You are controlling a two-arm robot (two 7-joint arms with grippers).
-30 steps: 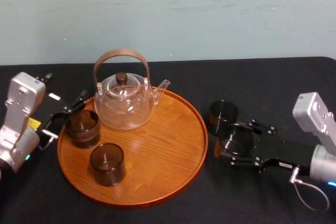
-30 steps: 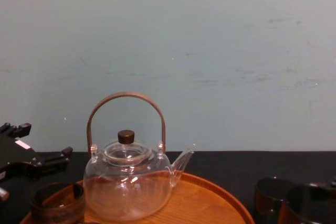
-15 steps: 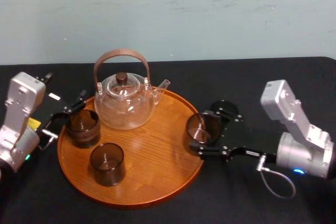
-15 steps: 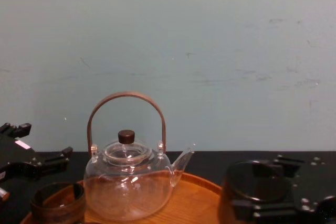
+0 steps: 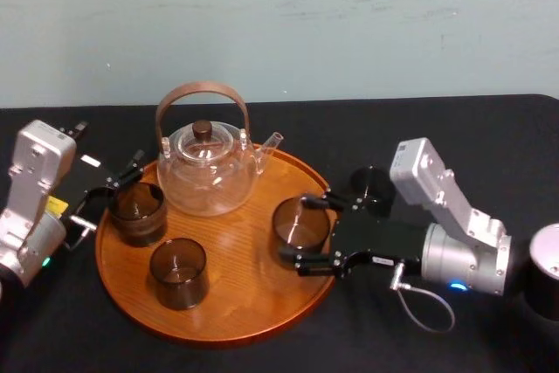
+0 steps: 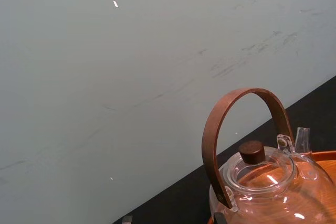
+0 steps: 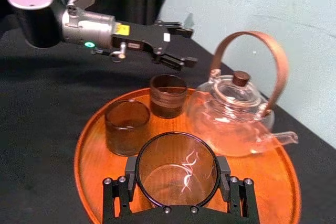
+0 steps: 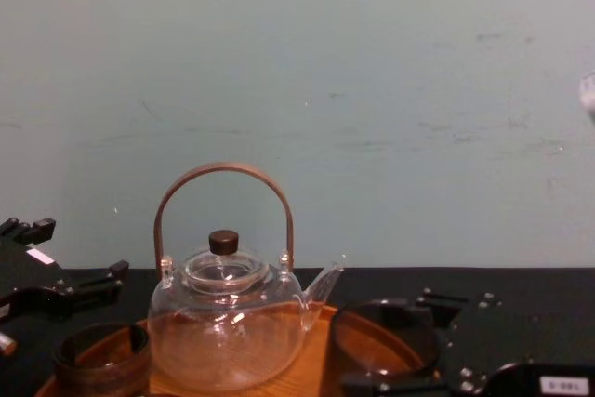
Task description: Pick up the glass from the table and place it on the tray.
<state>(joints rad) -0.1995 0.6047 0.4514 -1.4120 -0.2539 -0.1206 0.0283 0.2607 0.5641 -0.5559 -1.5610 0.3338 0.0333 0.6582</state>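
Glass (image 5: 301, 223), a small smoky dark-brown translucent tumbler, sits pinched between the jaws of the right gripper (image 5: 295, 230), which press on its opposite sides. It is over the right part of the large round orange-brown wooden tray (image 5: 236, 277), inside the rim. Whether its base touches the wood cannot be told.

The carry looks nearly done, and the step in hand is the placing. The next move likely calls for lowering the tumbler upright onto bare wood, spreading the jaws, then backing out to the right over the black-clothed counter (image 5: 454, 128). The spot beneath seems free. The clear glass teapot with a brown hoop handle (image 5: 208, 172) stands near, toward the back. A matching dark tumbler (image 5: 178, 272) and a squat dark cup with a brown band (image 5: 137, 211) stand close together on the tray's left.

The left gripper (image 7: 178, 45) is parked by the banded cup at the tray's left edge, jaws spread on nothing.
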